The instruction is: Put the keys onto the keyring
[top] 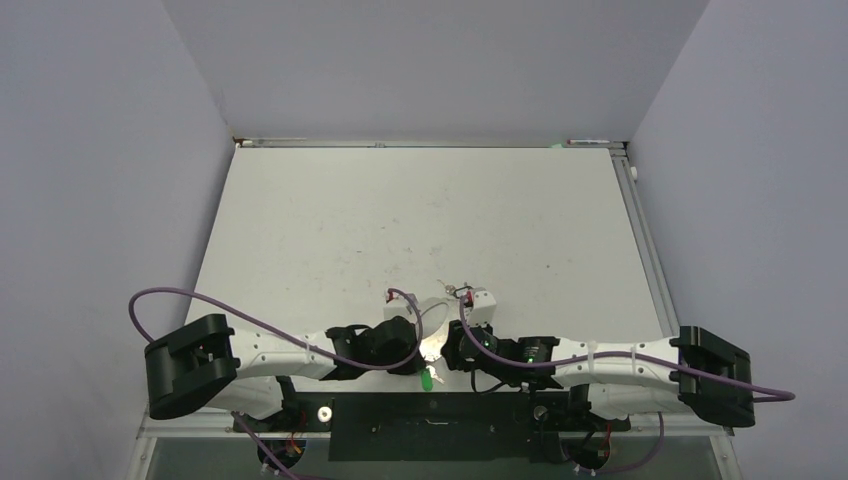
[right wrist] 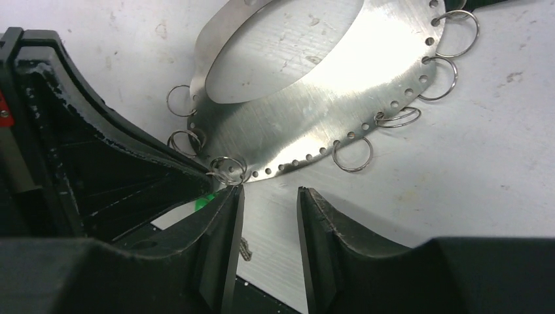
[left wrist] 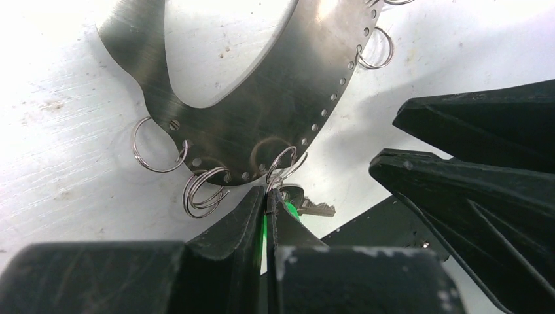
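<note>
**A:** Where do things lie?

**B:** On the table point(top: 400, 220), between the two arms, lies the keyring point(right wrist: 307, 124): a flat steel crescent whose holed edge carries small split rings. The left end effector point(left wrist: 267, 199) is clamped on one split ring point(left wrist: 285, 163) on the near edge, right by the green-headed key. The right end effector point(right wrist: 268, 196) hangs just beside it, jaws a narrow gap apart and empty.

**A:** What could go wrong?

**B:** I'd say the crescent could slide if it is pushed, since nothing pins it down. The ring is only pinched, so it may swing away from the key tip. Its coils look closed, so forcing the key in could twist it out of the pinch.

**A:** Anything in the way?

**B:** Mostly each other. The fingers crowd the same ring, and neighbouring rings sit close by.
</note>
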You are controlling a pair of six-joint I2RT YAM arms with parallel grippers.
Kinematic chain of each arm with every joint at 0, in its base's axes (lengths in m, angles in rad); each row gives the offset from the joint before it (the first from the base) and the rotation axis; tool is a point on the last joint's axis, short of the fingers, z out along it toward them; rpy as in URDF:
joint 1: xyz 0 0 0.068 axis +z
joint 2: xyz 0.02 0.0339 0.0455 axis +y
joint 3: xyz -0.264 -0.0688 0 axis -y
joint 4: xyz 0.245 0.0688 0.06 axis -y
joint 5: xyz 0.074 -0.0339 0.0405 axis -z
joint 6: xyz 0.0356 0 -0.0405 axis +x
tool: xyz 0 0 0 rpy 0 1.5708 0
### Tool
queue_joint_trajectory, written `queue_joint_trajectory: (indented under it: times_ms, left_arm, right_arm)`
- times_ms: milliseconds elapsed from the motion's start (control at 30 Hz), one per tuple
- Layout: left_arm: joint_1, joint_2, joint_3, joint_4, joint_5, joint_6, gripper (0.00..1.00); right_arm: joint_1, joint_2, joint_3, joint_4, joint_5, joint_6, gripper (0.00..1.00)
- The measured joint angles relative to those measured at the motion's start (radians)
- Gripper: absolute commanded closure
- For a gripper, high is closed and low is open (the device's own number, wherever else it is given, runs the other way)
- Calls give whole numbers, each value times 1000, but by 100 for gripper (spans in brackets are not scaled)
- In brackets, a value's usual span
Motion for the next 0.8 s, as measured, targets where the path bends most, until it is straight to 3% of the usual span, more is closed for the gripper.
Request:
queue_joint_trajectory:
  times_ms: [233, 267, 333, 500, 633, 800]
  left_arm:
    - [0, -25, 19, -79, 22, 53, 97]
    - [0, -25, 31, -98, 26, 67, 93]
    - [0, -23, 53, -128, 31, 88, 74]
    - [0, -34, 74, -182, 31, 113, 40]
    - [-7, -115, 74, -234, 11, 101, 28]
    - [-41, -199, 74, -296, -37, 30, 29]
  right_arm:
    - [0, -43, -58, 73, -52, -1, 65]
    - [0, -43, -58, 74, -56, -4, 65]
    - [1, -43, -58, 80, -56, -14, 65]
    - [1, -47, -57, 71, -53, -45, 65]
    - [1, -48, -46, 52, -43, -75, 65]
    - [0, -50, -16, 17, -7, -97, 65]
